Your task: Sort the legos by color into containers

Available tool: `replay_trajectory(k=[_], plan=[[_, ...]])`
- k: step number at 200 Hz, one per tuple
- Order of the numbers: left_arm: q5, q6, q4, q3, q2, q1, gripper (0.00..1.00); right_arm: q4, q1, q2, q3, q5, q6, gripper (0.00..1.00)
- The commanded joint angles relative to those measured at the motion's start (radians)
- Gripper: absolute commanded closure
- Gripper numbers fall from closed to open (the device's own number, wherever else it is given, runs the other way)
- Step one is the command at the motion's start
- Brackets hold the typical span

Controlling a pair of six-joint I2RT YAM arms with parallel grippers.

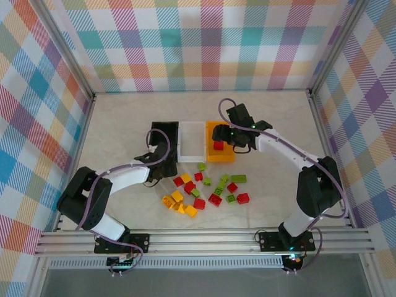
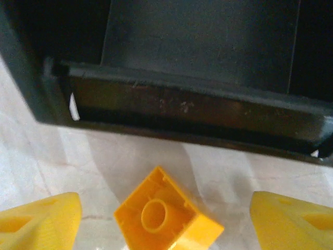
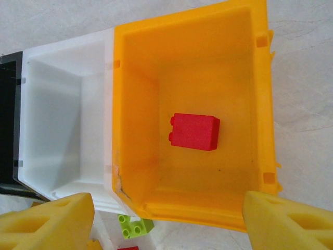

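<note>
The black bin [image 1: 163, 137], white bin [image 1: 192, 140] and orange bin [image 1: 221, 156] stand side by side mid-table. One red brick [image 3: 194, 131] lies in the orange bin [image 3: 136, 104]; my right gripper [image 3: 167, 203] hovers open above it, fingers clear of the rim. My left gripper [image 2: 165, 200] is open just in front of the black bin's near wall [image 2: 197, 107]. A yellow-orange brick [image 2: 166, 216] lies hollow side up between its fingers, touching neither. The other legos [image 1: 204, 189], red, yellow-orange and green, are scattered in front of the bins.
A green brick [image 3: 136, 227] sits on the table just before the white bin [image 3: 57, 120] and orange bin. Checked walls enclose the table on three sides. Bare tabletop lies behind the bins and to the far left and right.
</note>
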Motion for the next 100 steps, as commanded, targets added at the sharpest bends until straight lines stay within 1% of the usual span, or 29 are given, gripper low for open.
replay_trajectory(k=[1,23,64,100], plan=[[-0.01,0.009,0.065,-0.018,0.022,0.008,0.22,0.029,0.008,-0.032,-0.014,0.007,0.007,0.24],[0.005,-0.002,0.06,-0.035,0.011,0.008,0.29,0.03,0.008,-0.042,-0.03,0.015,0.014,0.24],[0.022,-0.027,0.044,-0.082,-0.034,0.008,0.48,0.043,0.008,-0.051,-0.051,0.016,0.029,0.24],[0.018,-0.034,0.007,-0.096,-0.092,0.007,0.54,0.039,0.008,-0.054,-0.053,0.021,0.034,0.24]])
